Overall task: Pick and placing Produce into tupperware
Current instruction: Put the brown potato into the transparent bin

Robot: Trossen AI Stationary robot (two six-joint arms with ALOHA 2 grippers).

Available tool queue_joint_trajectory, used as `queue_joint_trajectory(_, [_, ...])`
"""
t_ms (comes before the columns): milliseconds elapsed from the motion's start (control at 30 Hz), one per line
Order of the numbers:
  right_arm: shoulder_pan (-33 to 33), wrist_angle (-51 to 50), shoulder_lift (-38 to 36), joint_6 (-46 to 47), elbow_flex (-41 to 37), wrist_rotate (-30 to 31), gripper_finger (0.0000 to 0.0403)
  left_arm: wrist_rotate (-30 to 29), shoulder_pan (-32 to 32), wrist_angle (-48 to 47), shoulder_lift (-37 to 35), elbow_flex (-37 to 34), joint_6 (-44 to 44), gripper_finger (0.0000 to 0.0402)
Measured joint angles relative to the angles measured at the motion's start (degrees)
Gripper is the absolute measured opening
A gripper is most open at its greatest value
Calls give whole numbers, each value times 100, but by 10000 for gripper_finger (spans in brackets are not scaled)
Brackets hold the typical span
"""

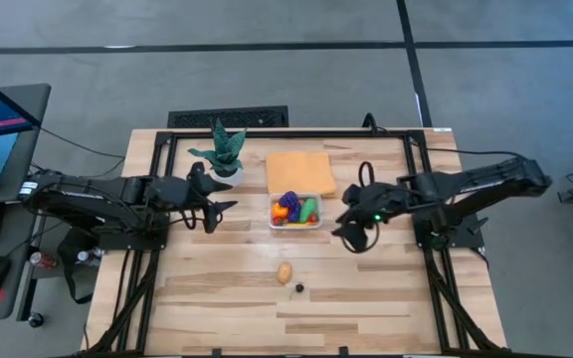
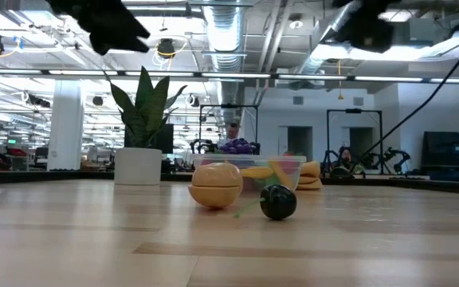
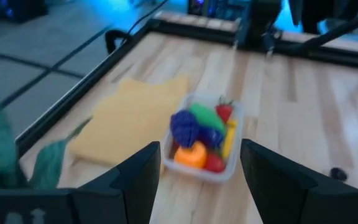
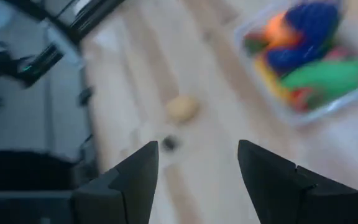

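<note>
Holding nothing, our right gripper (image 1: 349,235) and left gripper (image 1: 219,214) both hang above the table (image 1: 366,298) with fingers apart, flanking the tupperware (image 1: 295,210). We list that container mid-table, just in front of the orange cloth (image 1: 300,171), filled with produce (image 1: 288,205). Toward the near edge lie a tan piece (image 1: 285,271) and a small dark piece (image 1: 299,288), close together.
</note>
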Motion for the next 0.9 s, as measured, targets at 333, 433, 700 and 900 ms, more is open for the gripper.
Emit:
queue_joint_trajectory(333, [1120,-207,-211,535,0,637,202,1985,-2,357,865,-1,329,212])
queue_joint_trajectory(433, [1447,-86,-214,369,0,1466,192,2453,-4,425,1318,0,438,212])
queue_joint_trajectory(700, [1903,57,-214,506,0,2118,166,3531,6,858,2465,54,608,212])
queue_joint_trajectory(900, [2435,-359,-262,1070,0,2122,151,3781,-3,316,3355,617,-423,212])
